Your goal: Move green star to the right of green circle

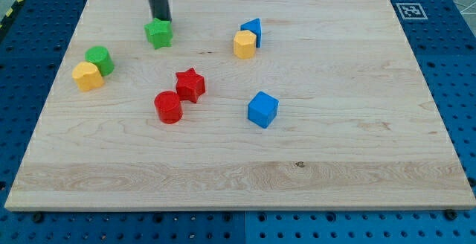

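The green star (158, 33) lies near the view's top, left of the middle. My tip (161, 19) stands right at its upper edge, touching or nearly touching it. The green circle (100, 59) sits lower and further to the view's left, pressed against a yellow block (88, 76) at its lower left. The star is to the right of and above the circle, about a block's width apart.
A red star (190, 85) and a red circle (168, 107) sit together below the green star. A yellow block (244, 44) and a blue block (253, 30) touch at the top middle. A blue cube (262, 109) lies in the centre. The wooden board (342, 155) rests on a blue pegboard.
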`<action>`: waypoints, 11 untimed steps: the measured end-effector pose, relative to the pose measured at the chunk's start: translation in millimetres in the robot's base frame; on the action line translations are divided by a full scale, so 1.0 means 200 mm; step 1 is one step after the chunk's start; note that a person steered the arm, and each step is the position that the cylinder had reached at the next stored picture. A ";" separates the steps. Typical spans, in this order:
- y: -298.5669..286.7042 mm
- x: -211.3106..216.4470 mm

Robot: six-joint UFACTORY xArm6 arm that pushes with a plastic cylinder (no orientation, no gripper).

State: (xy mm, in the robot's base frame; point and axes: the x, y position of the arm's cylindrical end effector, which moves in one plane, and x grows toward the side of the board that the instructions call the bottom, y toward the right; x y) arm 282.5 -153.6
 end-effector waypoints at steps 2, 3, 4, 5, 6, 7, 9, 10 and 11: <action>0.05 -0.05; 0.14 -0.09; 0.14 -0.05; 0.14 0.02; 0.14 0.10; 0.14 0.18; 0.14 0.29; 0.14 0.31; 0.14 0.31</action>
State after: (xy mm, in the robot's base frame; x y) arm 344.5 -125.7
